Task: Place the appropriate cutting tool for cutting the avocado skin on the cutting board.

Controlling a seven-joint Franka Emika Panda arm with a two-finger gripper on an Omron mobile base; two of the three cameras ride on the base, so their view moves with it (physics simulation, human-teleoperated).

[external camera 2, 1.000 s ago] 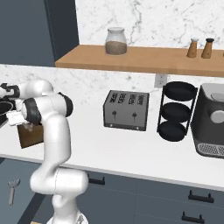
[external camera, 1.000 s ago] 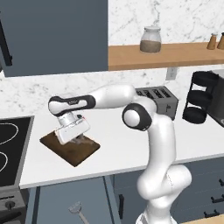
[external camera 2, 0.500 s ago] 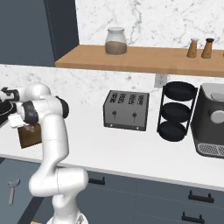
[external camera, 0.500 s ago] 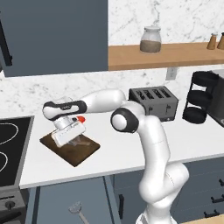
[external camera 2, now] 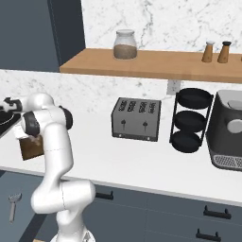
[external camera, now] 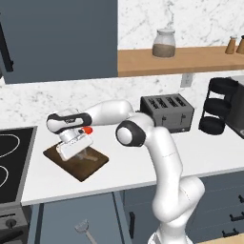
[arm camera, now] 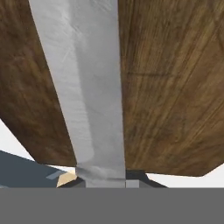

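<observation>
The knife (arm camera: 89,87) is seen pinched in the gripper (external camera: 71,148) low over the cutting board (external camera: 78,164), its silver blade stretched across the dark wood grain; the board is set on the white counter (external camera: 200,152) beside the stove (external camera: 12,162); a toaster (external camera: 167,112) is placed further right.

White counter (external camera: 143,164) carries cutting board (external camera: 76,161); toaster (external camera: 167,112).

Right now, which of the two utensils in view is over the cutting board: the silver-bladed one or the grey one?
The silver-bladed knife: its blade lies across the brown cutting board in the hand view. The grey utensil sits low, below the counter's front edge.
</observation>
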